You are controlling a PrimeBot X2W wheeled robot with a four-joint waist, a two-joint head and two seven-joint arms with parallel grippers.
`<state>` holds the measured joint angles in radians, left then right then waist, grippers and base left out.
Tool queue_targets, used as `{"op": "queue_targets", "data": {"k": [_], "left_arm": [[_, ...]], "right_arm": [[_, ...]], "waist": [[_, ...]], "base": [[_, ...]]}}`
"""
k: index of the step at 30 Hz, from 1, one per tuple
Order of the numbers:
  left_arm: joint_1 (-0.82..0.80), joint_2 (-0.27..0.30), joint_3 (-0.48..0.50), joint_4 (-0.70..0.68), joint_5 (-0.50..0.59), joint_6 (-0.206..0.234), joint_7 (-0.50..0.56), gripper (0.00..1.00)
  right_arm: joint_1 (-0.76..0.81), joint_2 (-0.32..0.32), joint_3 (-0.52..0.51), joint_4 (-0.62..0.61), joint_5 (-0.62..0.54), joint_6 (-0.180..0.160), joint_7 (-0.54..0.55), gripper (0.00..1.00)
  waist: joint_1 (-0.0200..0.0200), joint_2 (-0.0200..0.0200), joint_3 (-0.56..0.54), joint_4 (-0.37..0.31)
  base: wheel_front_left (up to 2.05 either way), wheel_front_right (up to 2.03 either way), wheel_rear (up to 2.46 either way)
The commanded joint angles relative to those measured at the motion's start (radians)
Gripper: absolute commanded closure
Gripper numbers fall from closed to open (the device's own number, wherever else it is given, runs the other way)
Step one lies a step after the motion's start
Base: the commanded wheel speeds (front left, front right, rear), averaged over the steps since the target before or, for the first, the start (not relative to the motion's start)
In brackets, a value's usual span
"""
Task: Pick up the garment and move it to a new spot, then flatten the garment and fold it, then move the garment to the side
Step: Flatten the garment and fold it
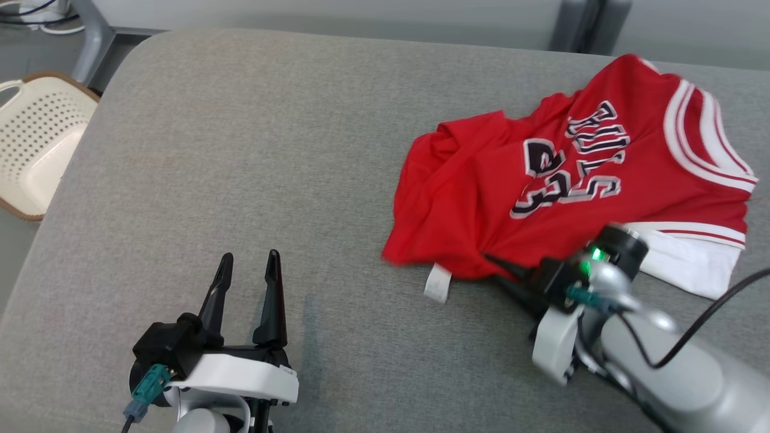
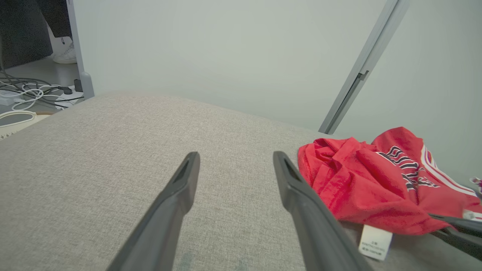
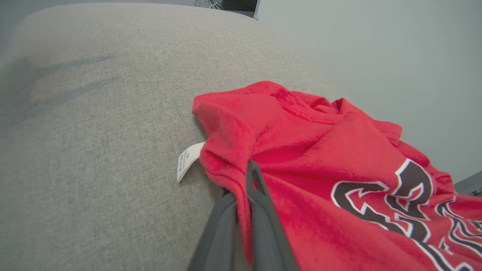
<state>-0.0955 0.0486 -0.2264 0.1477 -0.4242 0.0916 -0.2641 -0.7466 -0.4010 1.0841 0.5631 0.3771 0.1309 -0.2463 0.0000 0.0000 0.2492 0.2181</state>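
The garment (image 1: 571, 180), a red sports jersey with dark white-edged lettering and white-and-red striped trim, lies crumpled on the grey fabric surface (image 1: 240, 150), on the robot's right side and towards the far edge. It is not flat: the red cloth is bunched into folds along its left edge, and a white inner layer shows at its near right corner. A white care label (image 1: 437, 282) hangs from the near edge and rests on the surface. The right gripper (image 1: 496, 267) meets the garment at that near edge, just to the right of the label. In the right wrist view, the right gripper (image 3: 241, 180) has its two dark fingers (image 3: 263, 218) pressed together with a fold of red cloth (image 3: 320, 150) pinched between them, so the jaws are clamped on the garment. The left gripper (image 1: 249, 258) is at the near left of the surface, well apart from the garment, with its fingers pointing away from the robot. In the left wrist view, the left gripper (image 2: 235, 156) has its fingers spread wide with only bare surface between them, and the garment (image 2: 369, 184) lies to its right. A cream perforated basket (image 1: 36, 138) stands beyond the left edge of the surface.
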Motion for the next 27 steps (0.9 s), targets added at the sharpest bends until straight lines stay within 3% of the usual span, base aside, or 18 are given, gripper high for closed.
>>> {"op": "queue_targets", "data": {"k": [1,5,6,7,8,16,27], "left_arm": [[0.000,0.004,0.008,-0.002,0.007,-0.004,0.000,0.00],[-0.004,0.004,0.016,0.000,0.017,-0.012,0.000,0.00],[-0.005,0.004,0.016,0.001,0.020,-0.013,0.000,0.00],[-0.007,0.004,0.016,0.002,0.023,-0.014,0.000,0.00],[-0.008,0.004,0.017,0.004,0.024,-0.016,0.000,0.00],[0.002,0.004,0.024,0.009,0.036,-0.027,0.000,0.00],[-0.007,0.004,-0.089,0.049,0.042,-0.094,0.047,0.00]], "right_arm": [[0.026,0.000,0.002,-0.020,0.004,0.000,0.007,1.00],[0.121,0.001,-0.002,-0.082,-0.007,0.000,0.037,1.00],[0.138,0.004,-0.011,-0.088,-0.012,0.000,0.040,0.71],[0.156,0.006,-0.018,-0.092,-0.016,0.000,0.044,0.51],[0.175,0.010,-0.023,-0.096,-0.017,0.000,0.050,0.00],[0.275,0.008,-0.181,-0.163,-0.048,0.000,0.022,0.00],[0.426,0.007,-0.593,-0.330,-0.162,0.000,0.023,0.00]], "waist": [[0.0000,0.0000,-0.009,-0.019],[0.0000,0.0000,-0.017,-0.047],[0.0000,0.0000,-0.019,-0.053],[0.0000,0.0000,-0.021,-0.057],[0.0000,0.0000,-0.023,-0.062],[0.0000,0.0000,-0.043,-0.109],[0.0000,0.0000,-0.072,-0.174]], "base": [[0.00,0.00,0.00],[0.00,0.00,0.00],[0.00,0.00,0.00],[0.00,0.00,0.00],[0.00,0.00,0.00],[0.00,0.00,0.00],[0.00,0.00,0.00]]}}
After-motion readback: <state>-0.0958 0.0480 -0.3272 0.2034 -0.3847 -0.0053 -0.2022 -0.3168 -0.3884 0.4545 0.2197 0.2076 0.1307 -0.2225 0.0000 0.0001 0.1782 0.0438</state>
